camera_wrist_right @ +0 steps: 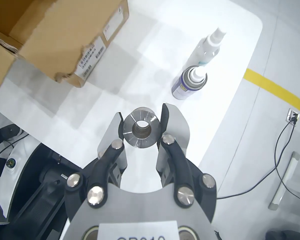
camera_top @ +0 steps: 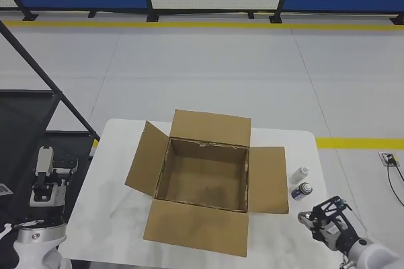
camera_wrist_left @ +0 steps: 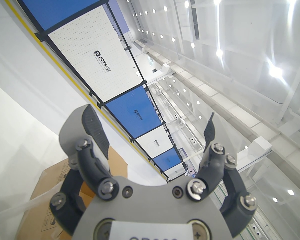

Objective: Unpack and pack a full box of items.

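Observation:
An open cardboard box (camera_top: pixel 205 181) with all four flaps spread sits in the middle of the white table (camera_top: pixel 107 202); its inside looks bare. My right gripper (camera_wrist_right: pixel 140 123) is shut on a short metal cylinder with a hole through it (camera_wrist_right: pixel 141 131), held above the table's front right corner (camera_top: pixel 325 218). Just beyond it stand a purple spray can (camera_wrist_right: pixel 188 83) and a white spray bottle (camera_wrist_right: pixel 207 48), also seen to the right of the box (camera_top: pixel 300 191) (camera_top: pixel 300 175). My left gripper (camera_wrist_left: pixel 150 131) is open with nothing in it, pointing up toward the ceiling off the table's left side.
The box flap (camera_wrist_right: pixel 72 43) with a label hangs over the table close to the cylinder. A yellow floor line (camera_top: pixel 366 142) and a cable (camera_top: pixel 396 185) lie right of the table. A black frame (camera_top: pixel 33 114) stands at the left.

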Motion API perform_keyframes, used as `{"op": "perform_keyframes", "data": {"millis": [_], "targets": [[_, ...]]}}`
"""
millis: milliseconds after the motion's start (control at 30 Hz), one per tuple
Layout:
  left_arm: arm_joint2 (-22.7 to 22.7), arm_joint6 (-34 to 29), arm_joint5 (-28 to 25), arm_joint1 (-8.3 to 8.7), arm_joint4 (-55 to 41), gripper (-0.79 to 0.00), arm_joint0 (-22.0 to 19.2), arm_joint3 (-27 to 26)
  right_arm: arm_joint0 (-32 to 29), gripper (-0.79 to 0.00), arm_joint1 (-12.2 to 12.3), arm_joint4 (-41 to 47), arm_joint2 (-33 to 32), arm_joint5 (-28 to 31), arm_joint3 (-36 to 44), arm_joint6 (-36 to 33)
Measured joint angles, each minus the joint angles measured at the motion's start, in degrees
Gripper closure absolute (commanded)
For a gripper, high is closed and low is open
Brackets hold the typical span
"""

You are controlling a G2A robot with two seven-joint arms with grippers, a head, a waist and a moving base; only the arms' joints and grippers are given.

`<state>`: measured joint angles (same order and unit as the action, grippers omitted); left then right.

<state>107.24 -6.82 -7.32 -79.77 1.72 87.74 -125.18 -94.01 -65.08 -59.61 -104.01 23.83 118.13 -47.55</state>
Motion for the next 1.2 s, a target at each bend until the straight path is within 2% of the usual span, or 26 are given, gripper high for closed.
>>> {"op": "perform_keyframes", "data": {"millis": [167, 367, 900, 933, 967, 1067, 1100, 1200], "targets": [[0.0, 0.0, 0.0, 0.0, 0.0, -0.785, 0.0, 0.0, 6.09, 0.0, 0.14, -0.7, 3.85, -1.59, -9.22, 0.14], [0.0, 0.0, 0.0, 0.0, 0.0, -0.785, 0.0, 0.0, 11.51, 0.0, 0.32, -2.58, 6.41, -3.46, -16.62, 0.53], [0.0, 0.0, 0.0, 0.0, 0.0, -0.785, 0.0, 0.0, 16.04, 0.0, 0.78, -3.91, 9.64, -4.61, -23.21, 0.61], [0.0, 0.0, 0.0, 0.0, 0.0, -0.785, 0.0, 0.0, 16.28, -0.018, 0.81, -3.93, 9.8, -4.62, -23.59, 0.5], [0.0, 0.0, 0.0, 0.0, 0.0, -0.785, 0.0, 0.0, 16.64, -0.102, 0.84, -3.89, 10.01, -4.63, -24.1, 0.4], [0.0, 0.0, 0.0, 0.0, 0.0, -0.785, 0.0, 0.0, 17.55, -0.169, 0.93, -3.71, 10.54, -4.34, -25.39, 0.3], [0.0, 0.0, 0.0, 0.0, 0.0, -0.785, 0.0, 0.0, 17.78, -0.24, 0.95, -3.68, 10.69, -4.29, -25.67, 0.32], [0.0, 0.0, 0.0, 0.0, 0.0, -0.785, 0.0, 0.0, 18.18, -0.314, 1.03, -3.53, 11.01, -4.46, -26.13, 0.52]]}}
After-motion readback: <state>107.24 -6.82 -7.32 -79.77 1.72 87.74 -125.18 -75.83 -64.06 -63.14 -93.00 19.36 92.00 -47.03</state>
